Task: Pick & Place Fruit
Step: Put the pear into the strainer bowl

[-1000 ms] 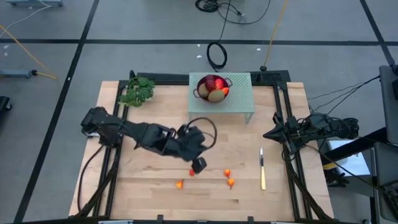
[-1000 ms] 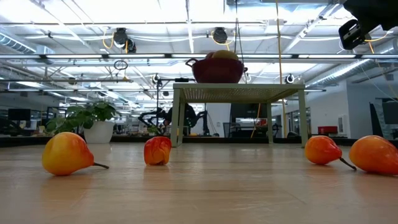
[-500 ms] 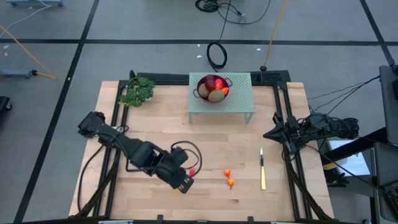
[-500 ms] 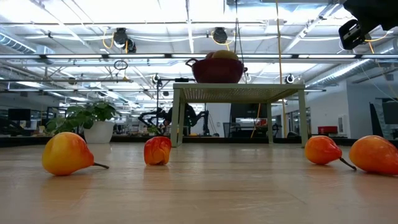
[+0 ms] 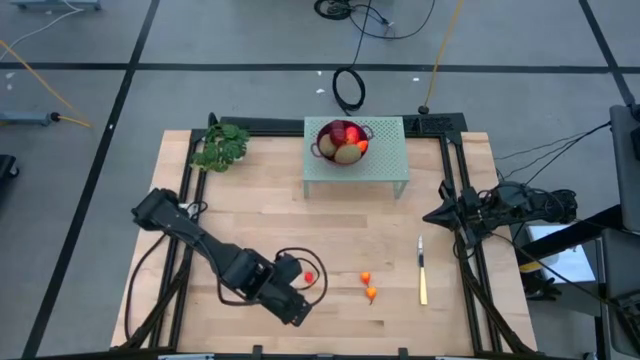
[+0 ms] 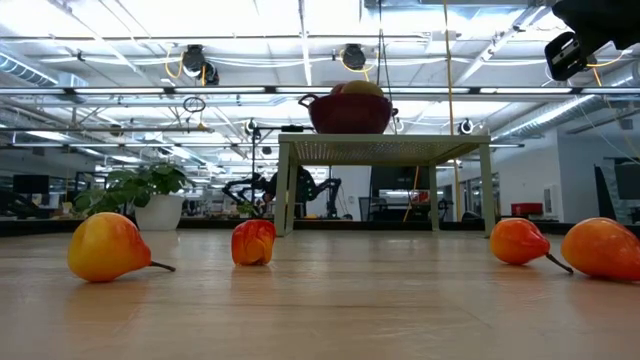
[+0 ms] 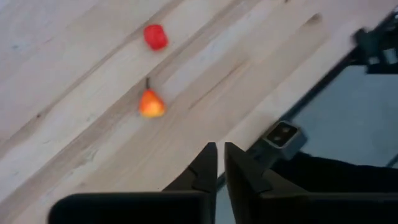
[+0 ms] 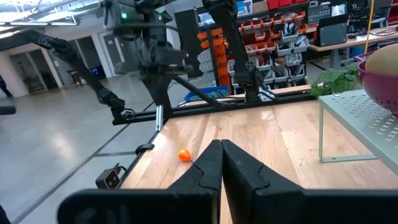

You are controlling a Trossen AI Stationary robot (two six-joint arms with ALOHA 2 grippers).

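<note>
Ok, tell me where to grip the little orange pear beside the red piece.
Grip the orange pear across its round belly, from straight above, closing crosswise to the stem. It lies on its side, thin stem toward the red piece; the belly is the only solid part. The left gripper is nearest.

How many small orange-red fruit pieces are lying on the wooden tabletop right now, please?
4: two close together near the knife, at and; a redder one beside the left arm; one hidden beneath that arm from above. Others may be hidden.
</note>
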